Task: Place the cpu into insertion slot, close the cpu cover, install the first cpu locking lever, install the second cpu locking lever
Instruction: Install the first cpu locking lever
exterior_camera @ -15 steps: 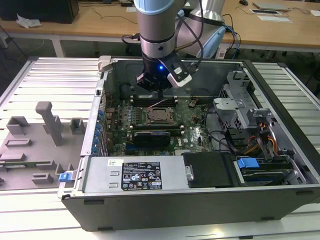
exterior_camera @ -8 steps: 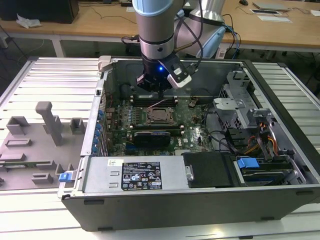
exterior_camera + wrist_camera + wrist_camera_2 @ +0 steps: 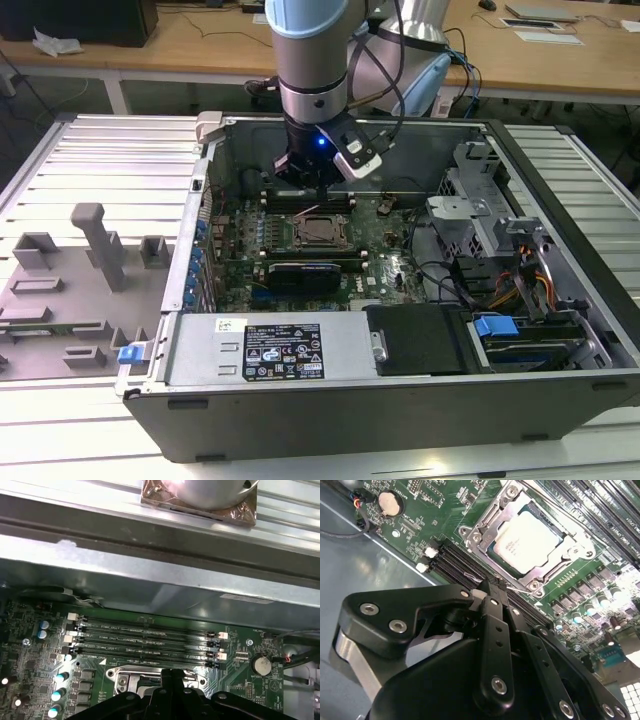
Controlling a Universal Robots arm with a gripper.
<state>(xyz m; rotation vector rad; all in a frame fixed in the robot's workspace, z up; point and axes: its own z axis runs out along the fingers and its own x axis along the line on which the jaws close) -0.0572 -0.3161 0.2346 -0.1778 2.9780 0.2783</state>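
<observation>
Your gripper (image 3: 487,587) is clenched on nothing, tip just beside the socket's (image 3: 468,531) far edge. The chip (image 3: 527,540) sits inside under the closed cover (image 3: 551,564) (latching step, I judge). Press slowly, straight, clear of the memory slots (image 3: 455,562).

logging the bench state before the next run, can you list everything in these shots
computer case: one, grey, open, on the slatted metal table
circuit board: one, green, inside the case
cpu cover: one, grey metal frame, down around the cpu
cpu: one, silver-grey, showing through the cover's window
memory slots: four, black, between cover and case wall
coin cell: one, silver, on the board
power supply: one, grey, black label, case side nearest the exterior camera
fixtures: several, grey, table at the exterior view's left
arm: one, silver and blue-grey, reaching into the case
gripper: one, black, shut, tips over the memory slots beside the cover
</observation>
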